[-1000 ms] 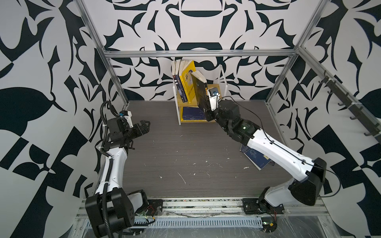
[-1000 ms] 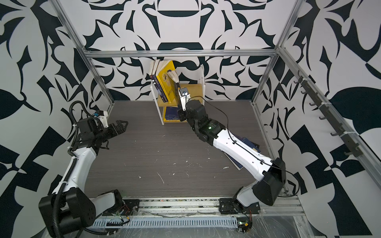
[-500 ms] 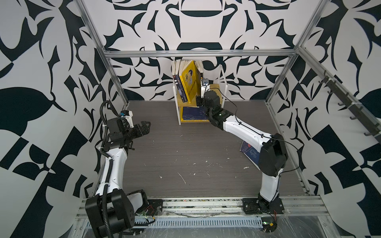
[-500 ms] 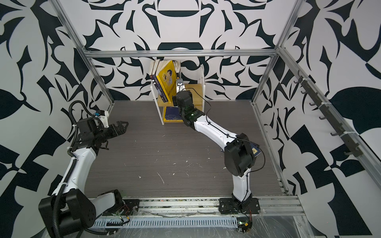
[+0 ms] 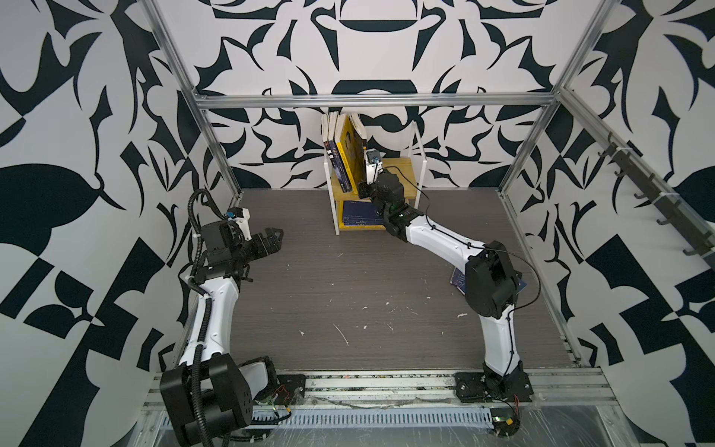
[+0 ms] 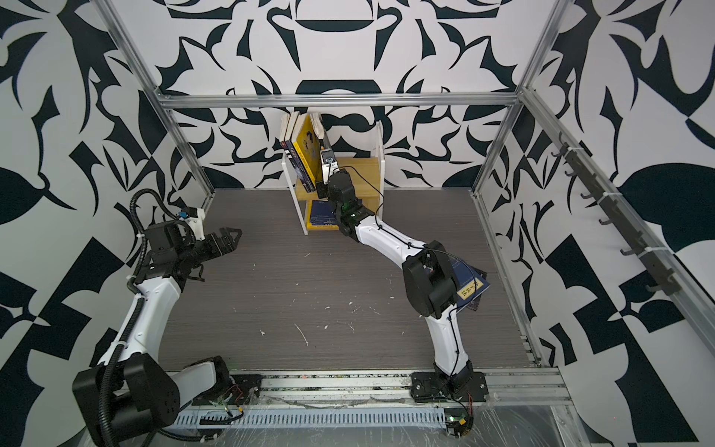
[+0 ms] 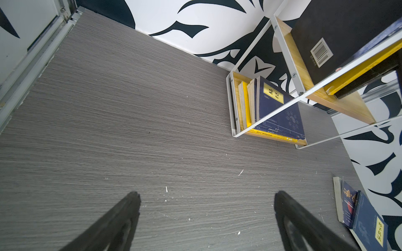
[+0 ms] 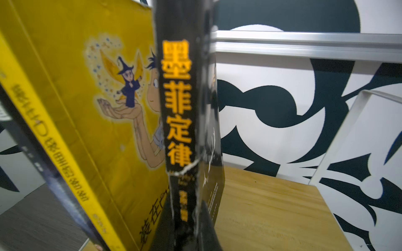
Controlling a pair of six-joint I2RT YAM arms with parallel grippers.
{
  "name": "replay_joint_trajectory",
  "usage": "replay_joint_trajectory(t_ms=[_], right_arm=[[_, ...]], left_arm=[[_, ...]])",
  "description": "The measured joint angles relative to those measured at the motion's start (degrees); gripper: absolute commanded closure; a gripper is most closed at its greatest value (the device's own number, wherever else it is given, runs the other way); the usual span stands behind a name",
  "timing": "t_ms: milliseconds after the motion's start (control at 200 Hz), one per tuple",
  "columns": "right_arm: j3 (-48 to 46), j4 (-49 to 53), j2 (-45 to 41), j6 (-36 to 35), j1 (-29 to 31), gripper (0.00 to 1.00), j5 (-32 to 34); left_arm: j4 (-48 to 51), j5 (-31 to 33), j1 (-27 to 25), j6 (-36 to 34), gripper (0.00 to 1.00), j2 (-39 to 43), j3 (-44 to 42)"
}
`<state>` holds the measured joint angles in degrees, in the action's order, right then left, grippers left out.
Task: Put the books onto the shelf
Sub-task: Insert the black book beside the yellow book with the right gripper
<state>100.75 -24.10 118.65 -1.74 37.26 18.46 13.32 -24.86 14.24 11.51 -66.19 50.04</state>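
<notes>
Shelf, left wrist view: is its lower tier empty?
No, the lower tier of the shelf holds several books, with a navy, yellow-labelled cover facing outward.

Wrist view: right gripper (image 8: 188, 232) jaws cut off at edge, on either side of black book (image 8: 182, 108); yellow book (image 8: 65, 97) spine lettering blurred. Top view: navy books (image 6: 478, 282) on table (image 6: 309, 290) half hidden by right elbow (image 6: 425, 282).

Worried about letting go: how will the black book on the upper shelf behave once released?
Thin with a cracked spine, the black book probably flexes. Released, it may tip: the yellow book stands on one side only.
</notes>
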Motion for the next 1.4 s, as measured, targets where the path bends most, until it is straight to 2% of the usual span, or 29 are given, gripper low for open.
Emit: replay_joint_trajectory(t_ms=[300,540,625,760,830,965,1035,1125,1400], right_arm=[[-0.8,-1.2,0.0,-2.4,-1.1,0.99,-8.7],[-1.0,-1.0,-0.1,-3.7,-4.2,0.65,-21.3],[-1.2,0.6,-0.4,-4.3,-5.1,0.59,-26.3],[-3.3,3.2,-2.8,-4.7,-6.9,0.56,-34.0],[-4.0,3.8,-4.4,-4.0,-8.0,0.50,-38.1],[-4.2,4.6,-7.4,-2.0,-11.1,0.28,-44.7],[-3.9,5.1,-8.1,-1.2,-12.6,0.13,-47.2],[-1.5,7.0,-7.3,-0.2,-14.2,0.01,-49.9],[8.3,9.2,2.7,1.9,-14.2,0.01,-57.4]], left_arm=[[0.0,-0.3,0.0,0.0,0.00,-0.4,0.0],[0.0,-0.6,0.1,0.0,0.01,-0.4,0.0],[0.0,-0.7,0.3,0.0,0.01,-0.4,0.0],[0.0,-0.7,0.7,0.0,0.01,-0.4,0.0],[0.0,-0.7,0.9,0.0,0.01,-0.4,0.0],[0.0,-0.8,1.1,0.1,0.00,-0.5,0.0],[0.0,-0.9,1.2,0.2,0.00,-0.7,0.0],[-0.1,-0.9,1.2,0.3,0.00,-0.7,0.0],[-0.2,-1.1,1.2,0.3,0.00,-0.7,0.0]])
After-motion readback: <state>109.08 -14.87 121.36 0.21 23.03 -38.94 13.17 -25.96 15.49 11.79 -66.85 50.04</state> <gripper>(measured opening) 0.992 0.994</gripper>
